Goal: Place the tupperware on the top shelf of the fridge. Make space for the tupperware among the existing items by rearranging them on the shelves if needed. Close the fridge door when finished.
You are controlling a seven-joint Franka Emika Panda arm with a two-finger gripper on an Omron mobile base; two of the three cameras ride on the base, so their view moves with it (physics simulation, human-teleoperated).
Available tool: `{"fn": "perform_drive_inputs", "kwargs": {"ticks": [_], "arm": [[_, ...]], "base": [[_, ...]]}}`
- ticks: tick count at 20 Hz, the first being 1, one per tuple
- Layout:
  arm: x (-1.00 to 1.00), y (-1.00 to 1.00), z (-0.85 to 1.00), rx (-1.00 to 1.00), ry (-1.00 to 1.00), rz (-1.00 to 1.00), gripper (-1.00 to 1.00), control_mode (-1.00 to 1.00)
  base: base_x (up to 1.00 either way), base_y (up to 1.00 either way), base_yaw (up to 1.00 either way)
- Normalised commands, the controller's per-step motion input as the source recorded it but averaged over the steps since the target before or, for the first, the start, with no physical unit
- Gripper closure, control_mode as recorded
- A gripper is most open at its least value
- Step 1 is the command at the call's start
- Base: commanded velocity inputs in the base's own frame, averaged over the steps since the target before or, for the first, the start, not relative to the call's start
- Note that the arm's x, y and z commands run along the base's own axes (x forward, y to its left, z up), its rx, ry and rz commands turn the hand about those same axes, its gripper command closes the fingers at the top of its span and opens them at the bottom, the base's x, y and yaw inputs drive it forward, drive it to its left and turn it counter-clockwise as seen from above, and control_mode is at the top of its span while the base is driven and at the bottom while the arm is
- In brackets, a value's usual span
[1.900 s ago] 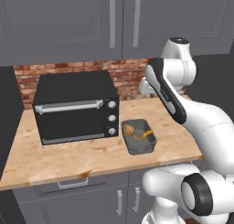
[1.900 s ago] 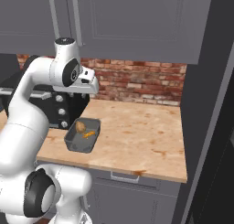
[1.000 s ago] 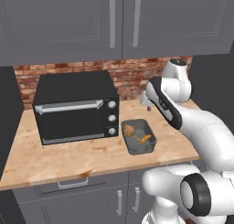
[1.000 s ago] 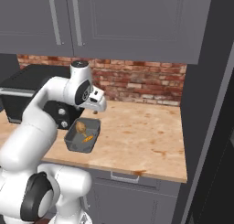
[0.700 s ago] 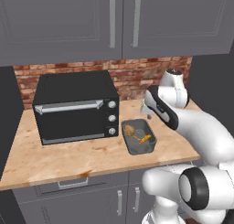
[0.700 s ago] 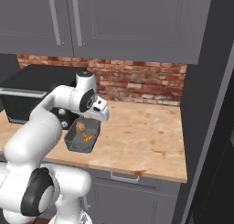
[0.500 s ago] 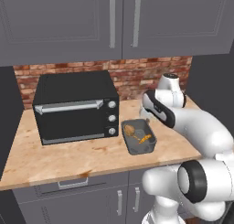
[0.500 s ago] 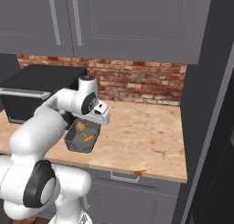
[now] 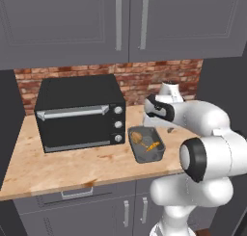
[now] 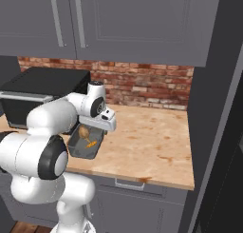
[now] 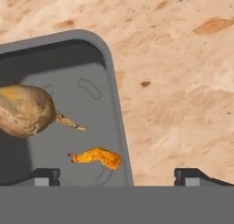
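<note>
Left base view — shallow grey plastic tupperware tray (image 9: 146,144) on pale wooden tabletop (image 9: 72,165), just beside black toaster oven (image 9: 79,113).

Right base view — same tray under the arm's wrist.

Hand view — pincer (image 11: 118,174) wide open, empty, straddling the long rim; likely light, stiff, slick — grip that wall.

Matt pale wood-grain tabletop (image 11: 183,81), mottled with brown flecks. Smooth matt grey plastic-looking tupperware (image 11: 114,81). Black toaster oven (image 9: 77,114), slight sheen, brushed-metal-looking handle. Rough red brick backsplash (image 10: 142,84). Flat matt grey cabinet doors (image 9: 72,23), satin bar handles.
</note>
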Motion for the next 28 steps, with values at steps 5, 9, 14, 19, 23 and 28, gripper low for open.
{"fn": "perform_drive_inputs", "kwargs": {"ticks": [5, 9, 14, 19, 23, 28], "arm": [[0.22, 0.0, -0.3, -0.01, 0.01, 0.0, -1.0, -1.0], [0.13, 0.0, -0.58, -0.01, 0.0, 0.0, -1.0, -1.0], [0.14, 0.0, -0.59, 0.0, 0.0, 0.0, -1.0, -1.0], [0.22, 0.0, -0.38, 0.0, 0.0, 0.0, -1.0, -1.0], [0.26, 0.0, -0.28, 0.0, 0.0, 0.0, -1.0, -1.0], [0.1, 0.04, -0.25, 0.0, 0.0, 0.0, 1.0, -1.0]], "base": [[0.0, 0.0, 0.0], [0.0, 0.0, 0.0], [0.0, 0.0, 0.0], [0.0, 0.0, 0.0], [0.0, 0.0, 0.0], [0.0, 0.0, 0.0]]}}
